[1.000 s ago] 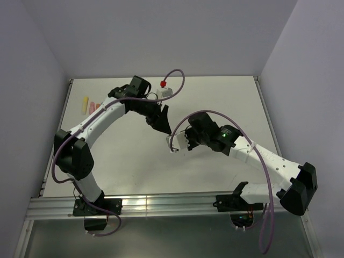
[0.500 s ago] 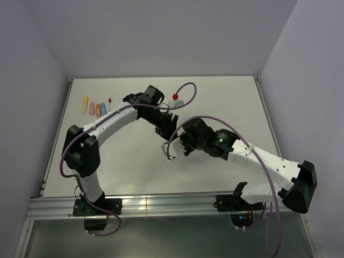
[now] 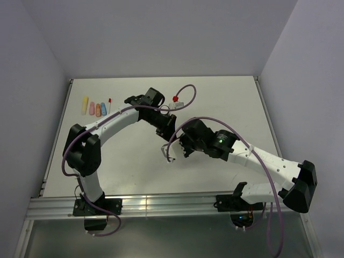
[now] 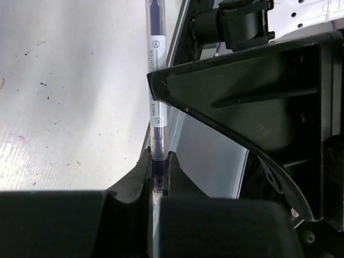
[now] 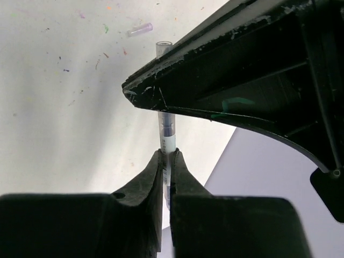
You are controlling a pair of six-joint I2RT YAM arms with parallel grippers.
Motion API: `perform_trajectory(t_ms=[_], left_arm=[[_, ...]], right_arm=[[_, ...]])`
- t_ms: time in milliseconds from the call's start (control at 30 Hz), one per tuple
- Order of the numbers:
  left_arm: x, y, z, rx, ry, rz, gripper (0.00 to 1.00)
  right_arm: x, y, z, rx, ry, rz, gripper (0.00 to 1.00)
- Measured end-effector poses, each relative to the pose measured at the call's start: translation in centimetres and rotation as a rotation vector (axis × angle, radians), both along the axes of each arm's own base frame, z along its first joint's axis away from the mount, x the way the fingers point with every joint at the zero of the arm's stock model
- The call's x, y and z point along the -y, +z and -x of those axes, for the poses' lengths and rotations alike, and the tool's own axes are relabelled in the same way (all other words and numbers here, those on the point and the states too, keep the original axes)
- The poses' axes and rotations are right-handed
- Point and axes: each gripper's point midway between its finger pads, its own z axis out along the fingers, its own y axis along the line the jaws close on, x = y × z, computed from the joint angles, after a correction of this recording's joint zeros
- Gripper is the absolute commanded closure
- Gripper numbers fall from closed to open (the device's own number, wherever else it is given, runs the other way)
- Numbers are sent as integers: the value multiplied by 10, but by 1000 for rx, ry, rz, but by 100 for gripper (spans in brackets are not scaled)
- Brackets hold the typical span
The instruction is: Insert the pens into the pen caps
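Left wrist: thin pen (image 4: 154, 80) pinched in left pincer (image 4: 159, 174).

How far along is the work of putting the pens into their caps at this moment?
Done: perhaps the four stubby pens, lying in a row at the far left; their caps are too small to judge. In hand: left gripper and right gripper are both shut on one thin clear pen. To do: a small loose cap lies on the table.
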Motion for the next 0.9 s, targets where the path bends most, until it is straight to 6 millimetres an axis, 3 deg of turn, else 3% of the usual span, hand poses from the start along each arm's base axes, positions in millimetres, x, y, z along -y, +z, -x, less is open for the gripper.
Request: perform_trajectory(t_ms=[100,133,233,300,367,433,533,600,700,900], left_arm=[[1,-4,0,-6,8,12,100],[0,-5,1,-5,14,16,100],[-12,-10,-3,-6,77,0,100],[-28,-8,-20,3,161,-5,100],[-52,-1,-54,42,282,4,100],[-84,10,-91,119,415,15,100],[-134,28,-130,252,591,7,100],[-159,41,-138,342,667,-3,100],[-183,54,-135,449,735,-19,100],[-234,68,-137,550,864,-44,100]], right_arm=[[1,-1,1,-11,-15,-4,62],[0,-1,1,-13,-22,-15,48],[-2,6,-7,-9,-61,-79,31],[1,11,-15,-19,-105,-133,28],[9,14,-23,-45,-167,-190,28],[19,16,-32,-86,-247,-252,28],[27,14,-42,-175,-365,-337,32],[25,6,-51,-268,-446,-368,35],[3,-14,-57,-448,-527,-398,38],[-32,-69,-43,-804,-695,-357,44]])
